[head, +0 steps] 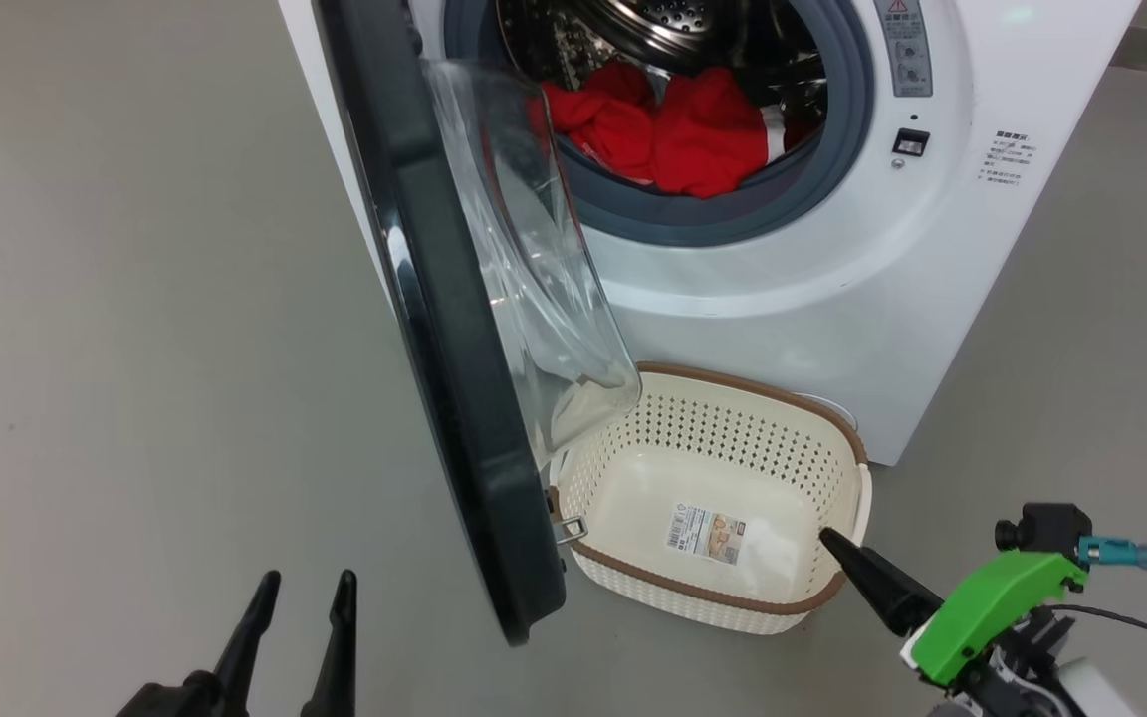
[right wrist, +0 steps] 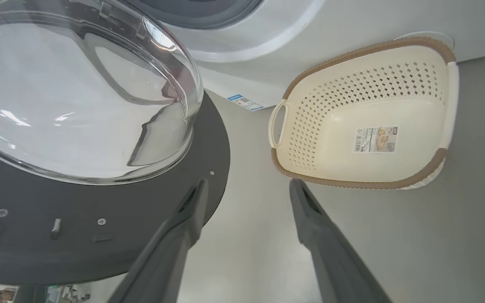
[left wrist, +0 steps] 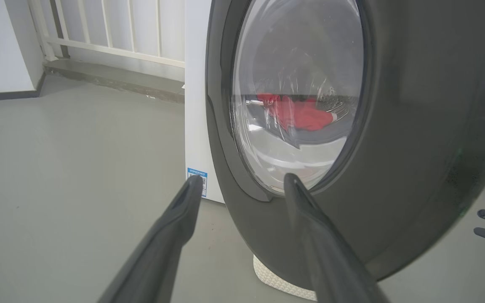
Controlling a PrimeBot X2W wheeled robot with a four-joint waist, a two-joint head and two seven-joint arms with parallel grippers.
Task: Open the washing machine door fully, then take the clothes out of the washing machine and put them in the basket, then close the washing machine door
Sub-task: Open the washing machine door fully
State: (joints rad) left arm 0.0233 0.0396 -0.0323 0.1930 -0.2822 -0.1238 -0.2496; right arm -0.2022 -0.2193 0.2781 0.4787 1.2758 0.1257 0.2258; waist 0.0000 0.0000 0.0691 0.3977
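Clothes (head: 673,134) are located inside the drum (head: 678,25) of the washing machine (head: 832,259), heaped at the lower edge of the opening against the grey gasket (head: 733,214). The washing machine door (head: 444,329) is swung out at the left side of the opening and is seen nearly edge-on in the head view. Its plane runs from the machine toward the robot, and the clear glass bowl (head: 534,259) bulges to the right, above the basket (head: 723,596).

The basket is set on the floor (head: 115,299) just in front of the machine, mouth up. Its long axis, from handle to handle, runs left to right, roughly parallel to the machine front. A label (head: 708,533) is exposed on its bottom.

The left end effector (head: 307,580) is held low on the outer side of the door, apart from it, with fingers spread wide and gripping nothing. The right end effector (right wrist: 247,185) is positioned at the near right corner of the basket, also spread wide, with nothing gripped.
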